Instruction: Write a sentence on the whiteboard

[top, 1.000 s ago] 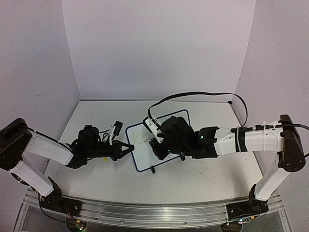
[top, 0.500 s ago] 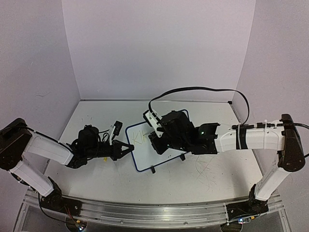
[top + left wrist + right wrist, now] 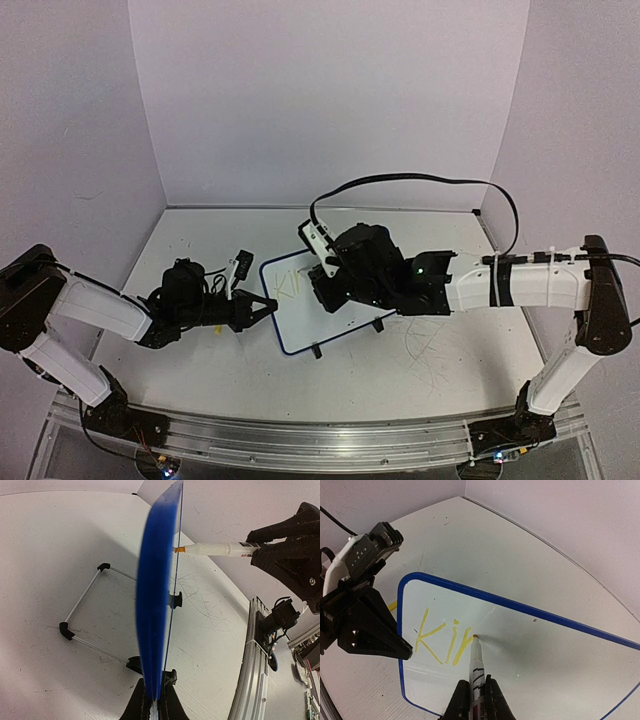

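Mid-word: "Kin" half done, right arm writing, left arm bracing the board.

The right gripper (image 3: 473, 682) is clamped on a white marker (image 3: 476, 667), whose tip touches the whiteboard (image 3: 545, 655) at the top of the third letter. The sentence (image 3: 440, 642) so far is pale yellow-green "Ki" plus an unfinished "n", in the corner nearest the left gripper (image 3: 154, 695). That gripper is pinched narrow on the blue frame edge. The board sits propped on its wire stand (image 3: 65, 629) on the table (image 3: 200, 370), between the two arms.

To do the stroke well, I'd use light, even tip pressure, since a board held at one edge will likely pivot under a hard push. Bring the "n" down to the K/i baseline and match height and slant. Go slowly, as the ink is faint. Keep letters tight, with most of the text left to write. The left grip shouldn't loosen.
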Motion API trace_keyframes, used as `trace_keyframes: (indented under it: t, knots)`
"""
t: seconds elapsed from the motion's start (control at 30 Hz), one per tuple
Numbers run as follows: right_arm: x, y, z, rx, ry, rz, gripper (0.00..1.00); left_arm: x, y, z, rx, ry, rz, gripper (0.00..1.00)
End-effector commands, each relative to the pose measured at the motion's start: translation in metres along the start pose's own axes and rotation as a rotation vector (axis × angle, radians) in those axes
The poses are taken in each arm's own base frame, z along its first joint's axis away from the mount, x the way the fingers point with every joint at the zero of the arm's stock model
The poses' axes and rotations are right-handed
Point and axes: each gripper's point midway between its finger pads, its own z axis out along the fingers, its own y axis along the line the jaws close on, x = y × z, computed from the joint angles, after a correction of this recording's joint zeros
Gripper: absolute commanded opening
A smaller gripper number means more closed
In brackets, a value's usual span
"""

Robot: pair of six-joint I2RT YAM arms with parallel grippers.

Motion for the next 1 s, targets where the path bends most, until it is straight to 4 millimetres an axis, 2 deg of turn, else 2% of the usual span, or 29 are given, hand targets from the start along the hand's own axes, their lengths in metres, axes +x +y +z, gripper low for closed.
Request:
trace_keyframes:
  t: [0.0,0.33,0.8,0.97]
  knots:
    - [-0.014,-0.025,-0.004,0.088,-0.045,0.042,0.00,-0.006,-0.002,-0.002,-0.009,-0.006,0.020,0.00]
    - [0.008,-0.021,-0.005,0.060,0.007,0.051,0.00,-0.005,-0.002,-0.002,-0.009,-0.003,0.018,0.00]
    - [0.041,-0.004,-0.004,-0.003,0.085,0.040,0.00,-0.005,-0.002,0.000,-0.007,-0.001,0.014,0.00]
    - [0.045,-0.002,-0.006,-0.011,0.094,0.036,0.00,-0.005,-0.002,-0.001,-0.008,-0.002,0.015,0.00]
